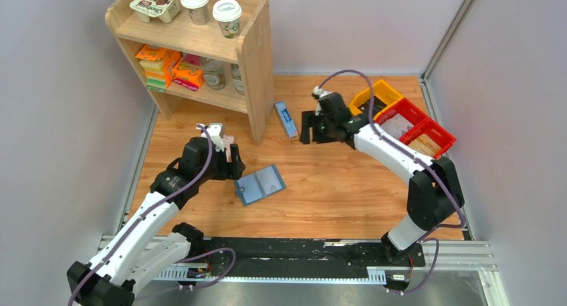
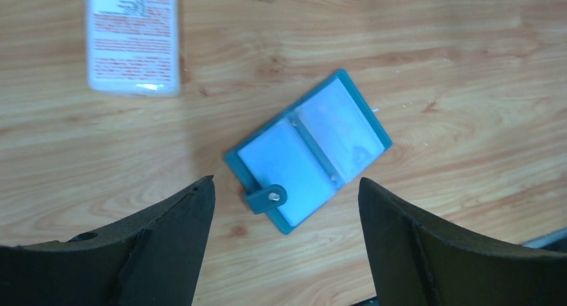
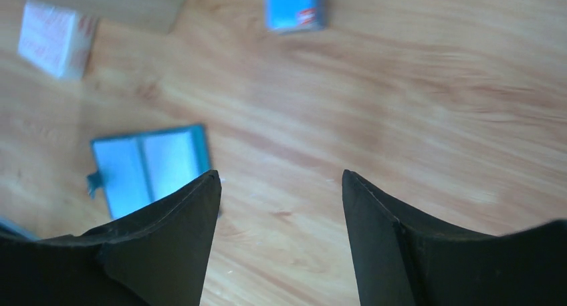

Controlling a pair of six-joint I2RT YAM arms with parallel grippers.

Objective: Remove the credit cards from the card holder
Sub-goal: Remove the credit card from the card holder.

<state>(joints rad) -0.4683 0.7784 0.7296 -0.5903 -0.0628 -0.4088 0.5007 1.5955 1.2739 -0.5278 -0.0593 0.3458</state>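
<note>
The card holder lies spread open and flat on the wooden table, teal with pale blue inner panels and a small closure tab. I cannot make out separate credit cards in its pockets. In the left wrist view the card holder sits just beyond my left gripper, which hovers open above the table with nothing between its fingers. My left gripper is just left of the holder. My right gripper hangs open and empty, farther back and to the right. Its wrist view shows the card holder to the left of the right gripper.
A wooden shelf with cups and packs stands at the back left. A narrow blue-and-white box lies by its foot. A pink-and-white pack lies near my left gripper. Red and yellow bins sit at the back right.
</note>
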